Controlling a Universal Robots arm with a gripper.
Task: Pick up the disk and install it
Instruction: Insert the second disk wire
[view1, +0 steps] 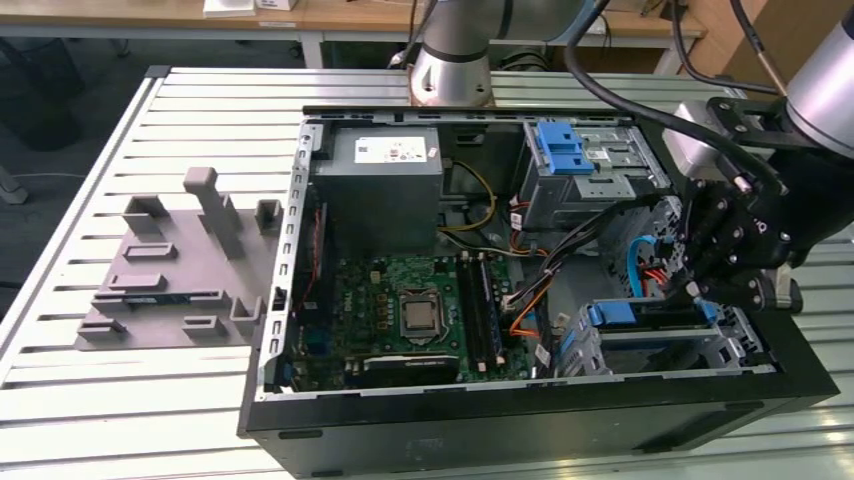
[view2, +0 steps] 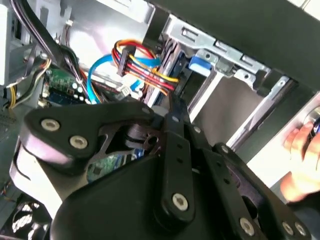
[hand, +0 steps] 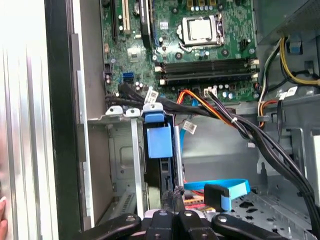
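Black linkage fingers (hand: 172, 220) of the hand (view1: 727, 262) are drawn together to a narrow gap; in the first wrist view they meet just above the edge of the disk (hand: 159, 167), but whether they actually pinch it cannot be told. The disk stands on edge in the silver drive cage (hand: 127, 150), its blue carrier bracket facing out, at the corner of the open computer case (view1: 534, 420) nearest the exterior view's right. In the exterior view the hand hangs inside the case directly over that cage, where the blue bracket (view1: 627, 313) shows. Beside the hand, a bundle of red, yellow and orange wires (view2: 142, 67) and a flat blue cable (hand: 222, 189) loop past the cage. Further in lies the green motherboard (view1: 400, 310), with the grey power supply box (view1: 387, 175) beyond it and a second cage with a blue latch (view1: 567, 150) alongside. The case lies on a slatted metal worktop (view1: 80, 400), and a grey fixture plate (view1: 174, 270) sits towards the exterior view's left. A person's hand (view2: 305, 155) shows at the edge of the second wrist view.
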